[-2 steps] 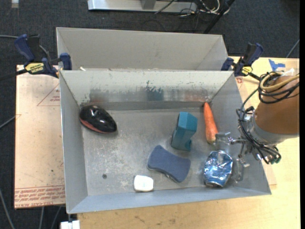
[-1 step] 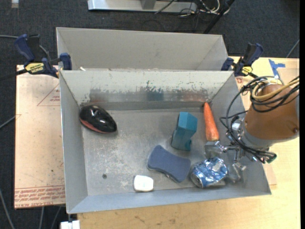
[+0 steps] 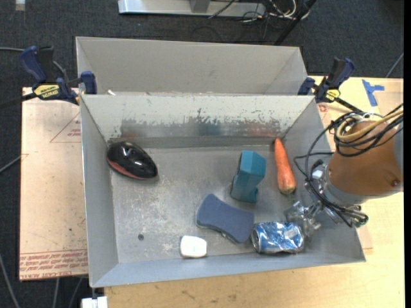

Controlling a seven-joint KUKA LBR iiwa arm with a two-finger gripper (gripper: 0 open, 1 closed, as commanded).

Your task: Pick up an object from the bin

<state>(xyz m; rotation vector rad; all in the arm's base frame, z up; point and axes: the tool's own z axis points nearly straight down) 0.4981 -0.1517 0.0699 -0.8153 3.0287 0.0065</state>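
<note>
jaws sit just beside crushed blue can point(image 3: 277, 237) in bin point(image 3: 96, 191) near-right corner; can't tell if spread. prob light, thin, dented, slippery: grip across its middle.

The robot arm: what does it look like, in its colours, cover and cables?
The arm's wrist wears a rounded orange-brown cover. Thin black cables loop around and over it. The gripper is small, of grey metal, with dark wires at its base.

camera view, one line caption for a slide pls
Gripper low in the grey bin, just beside a crumpled blue can.
</note>
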